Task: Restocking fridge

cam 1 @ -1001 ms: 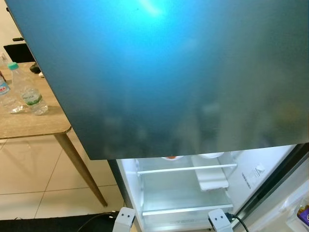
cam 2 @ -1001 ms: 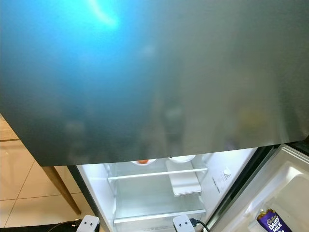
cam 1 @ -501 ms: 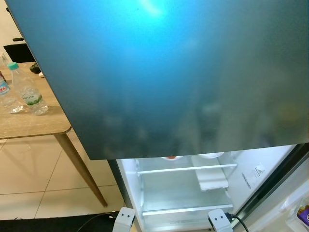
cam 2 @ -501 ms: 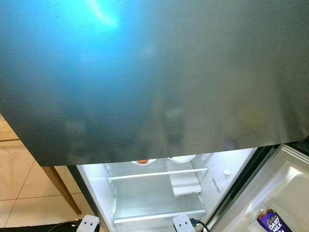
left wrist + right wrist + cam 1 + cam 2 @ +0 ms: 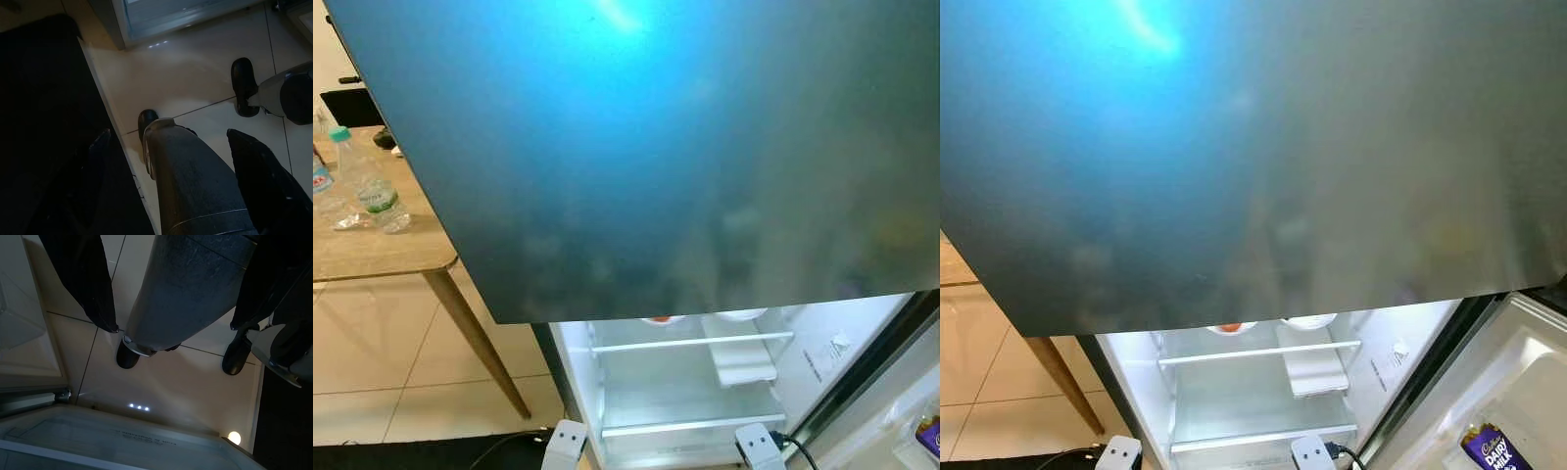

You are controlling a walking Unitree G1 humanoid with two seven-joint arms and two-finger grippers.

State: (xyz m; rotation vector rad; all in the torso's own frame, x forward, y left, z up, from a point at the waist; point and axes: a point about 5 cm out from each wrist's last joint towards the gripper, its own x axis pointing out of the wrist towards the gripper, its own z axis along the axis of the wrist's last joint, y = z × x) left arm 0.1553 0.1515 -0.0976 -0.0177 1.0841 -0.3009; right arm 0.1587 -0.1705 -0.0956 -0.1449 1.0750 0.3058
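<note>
The fridge's dark upper door (image 5: pixel 685 147) is closed and looms close in front of me. Below it the lower compartment (image 5: pixel 690 387) stands open and lit, with a glass shelf (image 5: pixel 690 343), a white tray (image 5: pixel 744 364) and two bowls (image 5: pixel 659 319) at the back. Its open door (image 5: pixel 1528 372) on the right holds a purple chocolate bar (image 5: pixel 1494 450) in a bin. My left gripper (image 5: pixel 166 139) hangs open over the floor tiles beside my leg. Open too, my right gripper (image 5: pixel 172 327) hangs near the fridge's base.
A wooden table (image 5: pixel 372 250) stands to the left of the fridge with two water bottles (image 5: pixel 372 186) on it. A black mat (image 5: pixel 44 122) lies on the tiled floor at my feet. My legs and black feet (image 5: pixel 128 355) stand close to the fridge.
</note>
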